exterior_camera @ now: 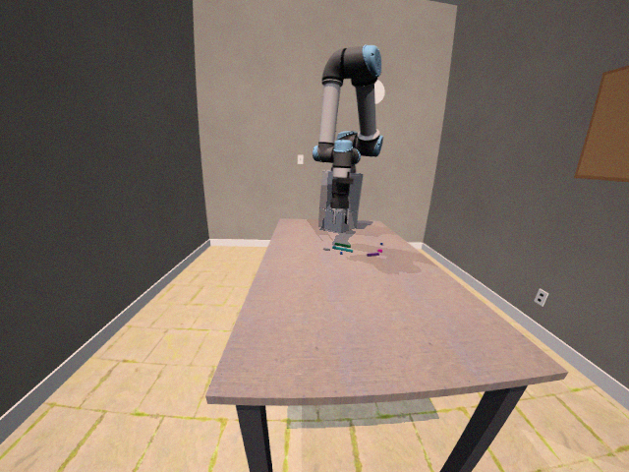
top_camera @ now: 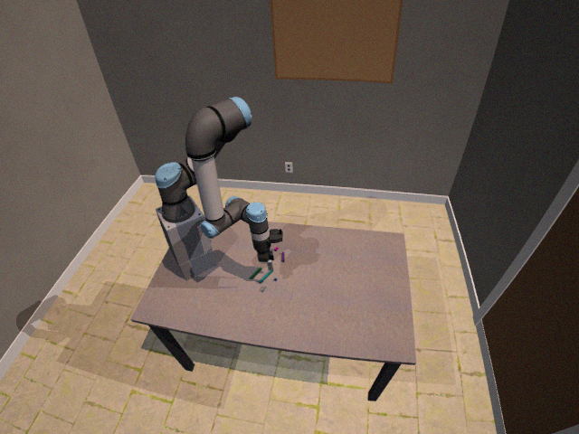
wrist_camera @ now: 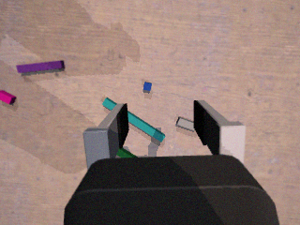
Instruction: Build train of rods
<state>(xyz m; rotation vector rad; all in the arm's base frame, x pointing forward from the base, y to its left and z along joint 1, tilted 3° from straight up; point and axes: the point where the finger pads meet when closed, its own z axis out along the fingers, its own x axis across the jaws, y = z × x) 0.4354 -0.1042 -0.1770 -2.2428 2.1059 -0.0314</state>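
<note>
My gripper (wrist_camera: 160,115) (top_camera: 265,256) is open and empty, hanging above the rods near the table's far left part. In the wrist view the turquoise rod (wrist_camera: 133,119) lies slanted between and under my fingers. A short grey rod (wrist_camera: 185,124) lies just inside my right finger. A bit of the green rod (wrist_camera: 124,153) shows beside my left finger, mostly hidden. The small blue rod (wrist_camera: 147,86) lies beyond the turquoise one. The purple rod (wrist_camera: 40,67) and the magenta rod (wrist_camera: 7,97) lie at the far left. In the top view the green (top_camera: 255,273) and turquoise (top_camera: 266,276) rods lie side by side.
The arm's grey pedestal (top_camera: 180,233) stands at the table's left end. The table's near edge (top_camera: 276,347) and right edge are far from the rods. The grey rod (top_camera: 262,288) lies in front of the turquoise rod.
</note>
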